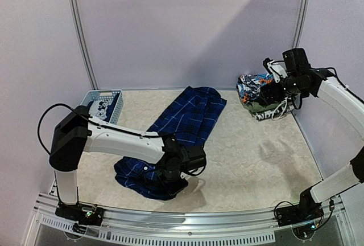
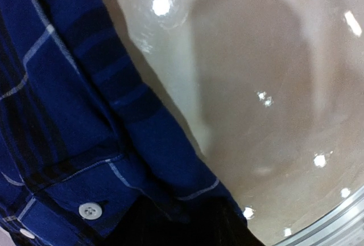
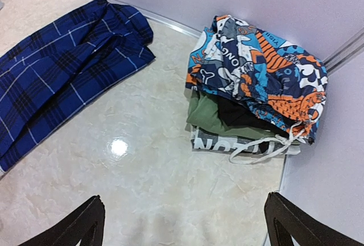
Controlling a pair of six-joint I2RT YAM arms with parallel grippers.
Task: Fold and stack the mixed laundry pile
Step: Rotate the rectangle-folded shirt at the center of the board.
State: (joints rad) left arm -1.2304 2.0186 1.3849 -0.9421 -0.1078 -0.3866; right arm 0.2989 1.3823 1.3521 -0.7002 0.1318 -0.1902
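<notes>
The left pincer (image 1: 171, 183) sits at the near end of the blue-and-black plaid cloth shirt (image 1: 190, 112) stretched across the tabletop (image 1: 256, 160), grip unclear. The right pincer (image 3: 182, 223) hangs wide, empty. Folding this shirt seems in hand; next, pinch that hem firmly.

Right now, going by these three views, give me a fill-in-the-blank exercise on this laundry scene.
1. The light-blue basket stands at the far ___ corner of the table.
2. The top piece of the folded stack trails a ___ drawstring.
3. The right gripper hovers with its jaws ___.
4. The left gripper is low over the ___ end of the plaid shirt.

Missing words: left; white; open; near.
</notes>
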